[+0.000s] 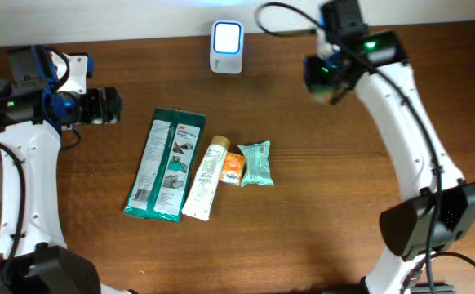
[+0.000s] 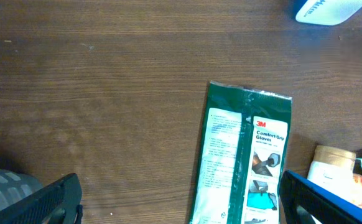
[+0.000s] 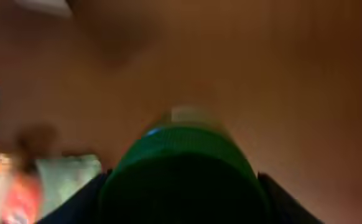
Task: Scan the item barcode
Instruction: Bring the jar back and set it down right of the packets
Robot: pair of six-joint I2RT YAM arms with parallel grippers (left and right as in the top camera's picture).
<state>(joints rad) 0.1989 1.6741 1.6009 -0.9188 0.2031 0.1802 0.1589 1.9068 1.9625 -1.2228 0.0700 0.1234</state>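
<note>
A green round item (image 3: 181, 155) fills the space between my right gripper's (image 3: 181, 202) dark fingers (image 3: 75, 208), which press against both its sides. From overhead that gripper (image 1: 329, 82) hangs blurred above the table, right of the white scanner (image 1: 226, 37) with its lit blue-white face. No barcode shows on the item. My left gripper (image 1: 111, 106) is open and empty at the left, its fingertips (image 2: 60, 199) wide apart over bare wood beside the green glove packet (image 2: 243, 155).
On the table's middle lie the green 3M glove packet (image 1: 162, 163), a white tube (image 1: 206, 178), a small orange packet (image 1: 233, 167) and a teal packet (image 1: 255, 163). The scanner (image 2: 327, 9) shows at the left wrist view's top right.
</note>
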